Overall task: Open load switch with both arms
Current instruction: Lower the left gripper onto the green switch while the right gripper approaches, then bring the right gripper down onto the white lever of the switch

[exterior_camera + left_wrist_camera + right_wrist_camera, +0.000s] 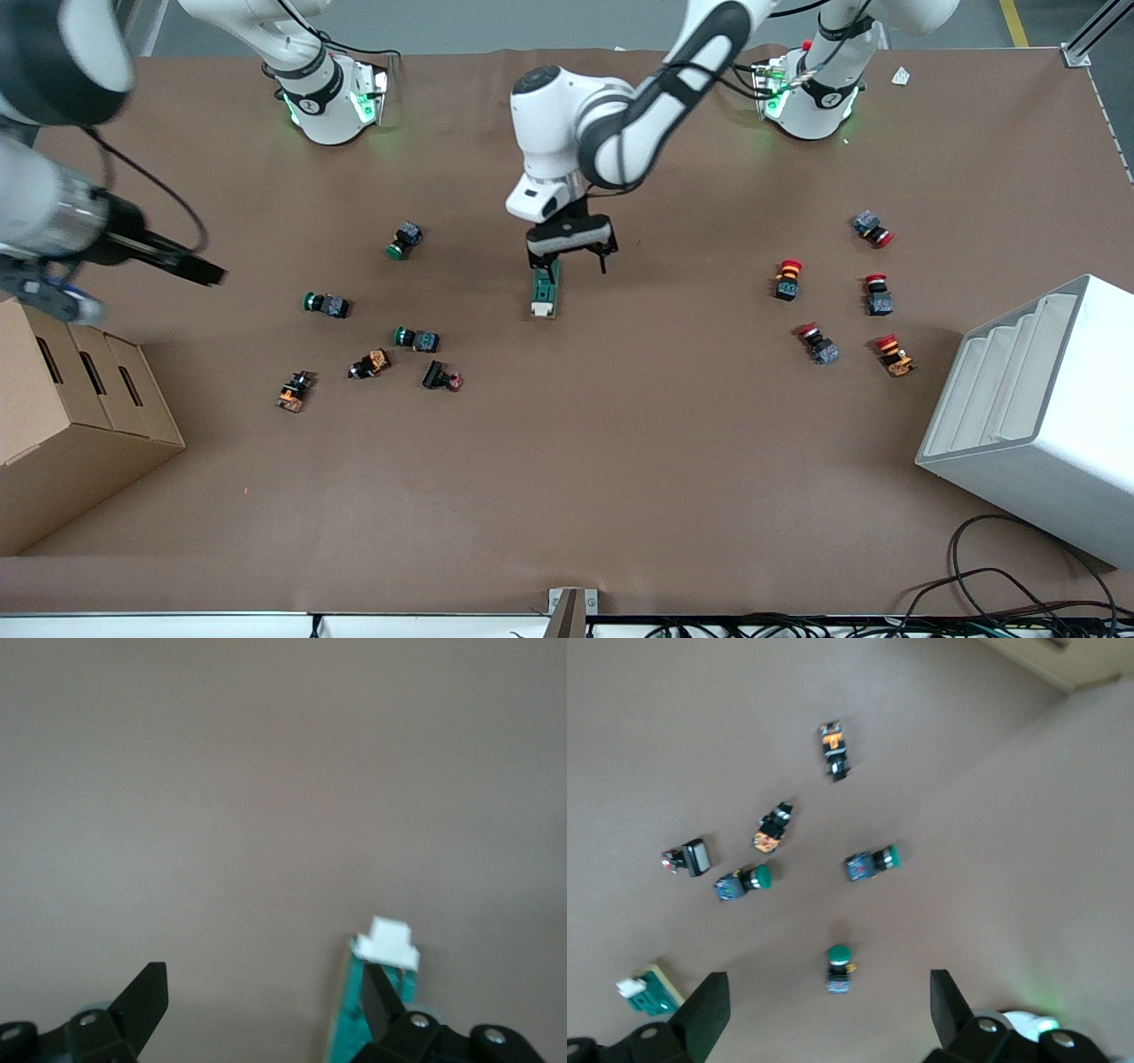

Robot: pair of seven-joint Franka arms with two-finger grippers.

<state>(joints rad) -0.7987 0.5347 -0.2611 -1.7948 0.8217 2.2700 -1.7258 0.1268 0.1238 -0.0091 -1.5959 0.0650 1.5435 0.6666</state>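
My left gripper (pixel 569 257) moves in the air over the load switch (pixel 543 291), jaws spread, clear of its green body mid-worktop. My right gripper (pixel 199 270) moves released above the right arm's end, over green push-buttons (pixel 873 862).

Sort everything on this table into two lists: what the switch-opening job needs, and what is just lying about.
Needed:
load switch, mid-table
left end effector, open, in the air over the switch
right end effector, open, in the air over the right arm's end of the table

Lying about:
green-capped push-buttons
red-capped push-buttons
cardboard boxes
white stepped bin
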